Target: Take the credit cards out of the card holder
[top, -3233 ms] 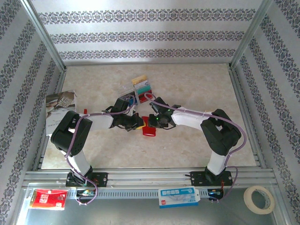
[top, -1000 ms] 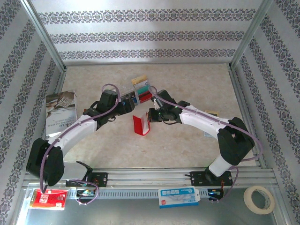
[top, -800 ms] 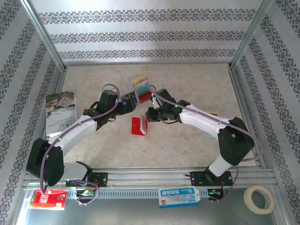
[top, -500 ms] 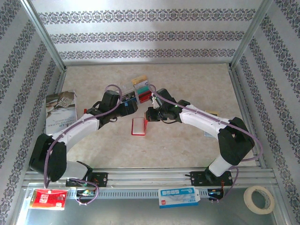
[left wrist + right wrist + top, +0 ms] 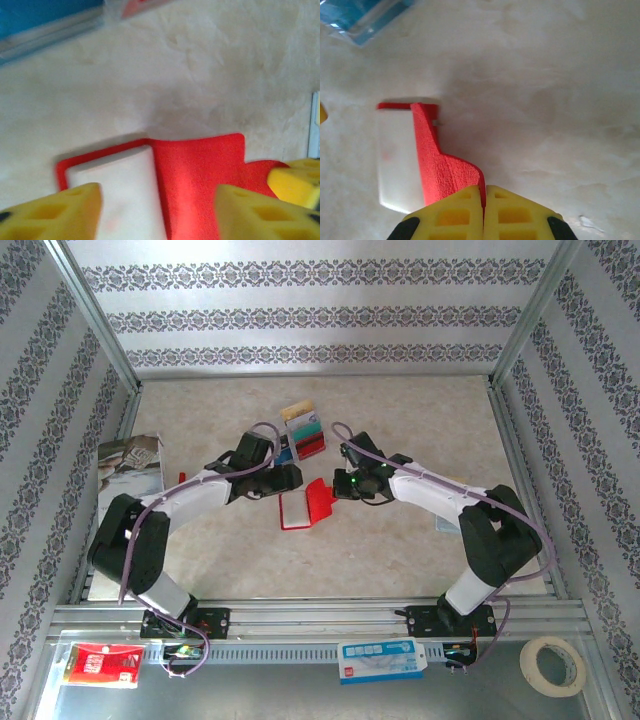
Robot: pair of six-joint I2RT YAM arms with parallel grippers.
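Note:
The card holder is a small red bifold lying open on the table, its pale pocket facing up and its red flap raised. My right gripper is shut on that flap's edge. My left gripper hovers just over the holder with its jaws apart, one fingertip over the pale pocket and the other over the flap. The credit cards lie in a fanned pile behind the holder: tan, grey, teal, red and blue. A blue card shows at the top left of the left wrist view.
A printed magazine lies at the table's left edge. A small pale card sits beside the right arm. Below the front rail are a red-and-white packet, a blue-and-white packet and a tape roll.
My left gripper came back from the card pile to the holder and its jaws narrowed. The holder went from standing on edge to lying open, pocket up. The right gripper kept its hold.

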